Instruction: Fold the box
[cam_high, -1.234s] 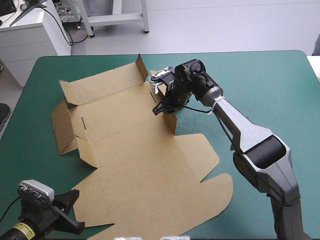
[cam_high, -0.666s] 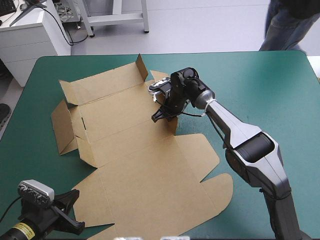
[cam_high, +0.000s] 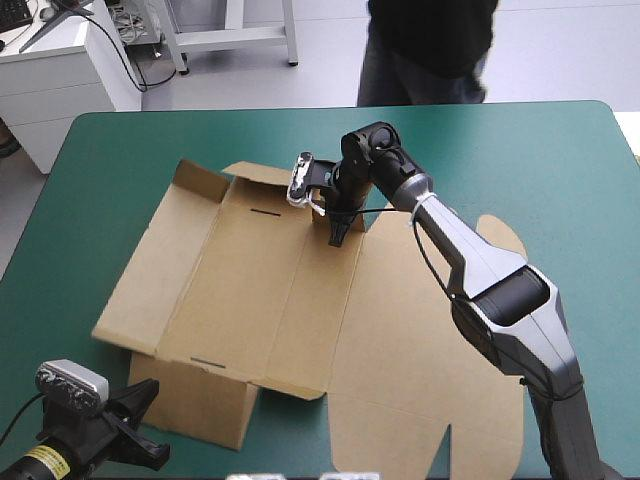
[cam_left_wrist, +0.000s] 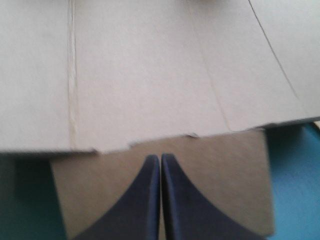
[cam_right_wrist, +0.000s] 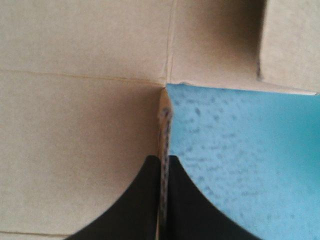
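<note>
The brown box lies as a cut sheet across the middle of the teal-green table, mostly flat, with a small flap raised at its far left corner. My right gripper is at the sheet's far edge, shut on an upright strip of board. In the right wrist view that strip runs edge-on between the black fingers of the right gripper. My left gripper sits at the near left corner, just short of the sheet's near flap. It is shut and empty, with brown board ahead of it.
Bare teal-green cover shows to the right of the sheet and along the far edge. A rounded flap of the sheet reaches toward the right side. The sheet's near edge comes close to the table's front.
The whole sheet has been swung round on the table, so its long panels now run toward the front. Parts of the sheet still stand raised, as earlier. The left arm has not moved.
</note>
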